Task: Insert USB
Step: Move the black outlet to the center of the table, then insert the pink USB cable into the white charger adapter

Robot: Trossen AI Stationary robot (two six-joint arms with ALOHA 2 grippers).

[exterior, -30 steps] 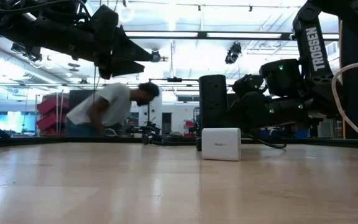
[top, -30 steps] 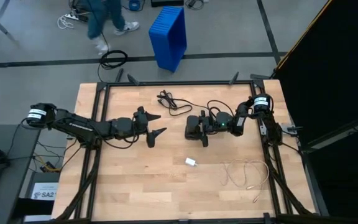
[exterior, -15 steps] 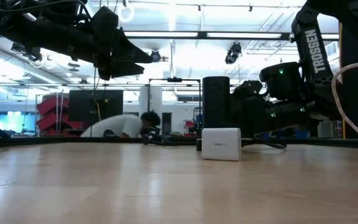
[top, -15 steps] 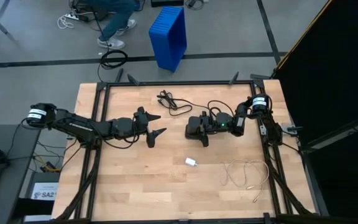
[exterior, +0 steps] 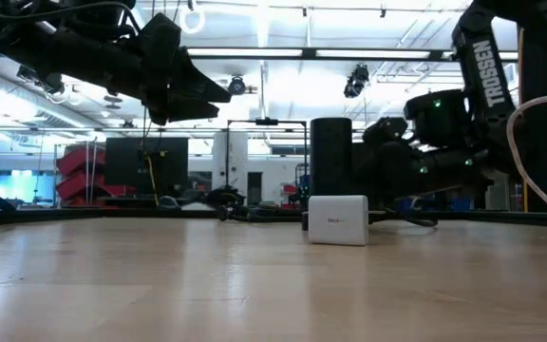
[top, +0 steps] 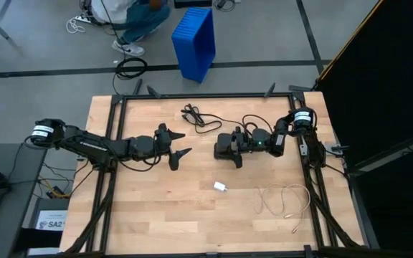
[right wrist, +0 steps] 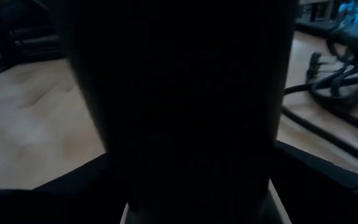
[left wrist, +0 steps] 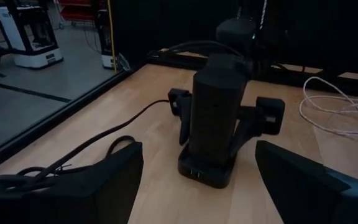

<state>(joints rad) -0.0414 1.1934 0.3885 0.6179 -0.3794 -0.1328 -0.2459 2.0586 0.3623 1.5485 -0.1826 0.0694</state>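
High view overhead; low view table-level; both show charger (top: pixel 221 187)

Black power tower (top: pixel 224 147) stands upright on the worktop, right of centre, cord trailing off toward the back; USB ports low on the face toward the left arm (left wrist: pixel 211 121). White USB charger cube (top: pixel 220 187) lies just in front of it. White USB cable (top: pixel 284 201) lies loosely coiled, front right.

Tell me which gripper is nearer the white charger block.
Right. The right gripper clamps the black tower just behind the white charger block; the left gripper hovers open, farther off.
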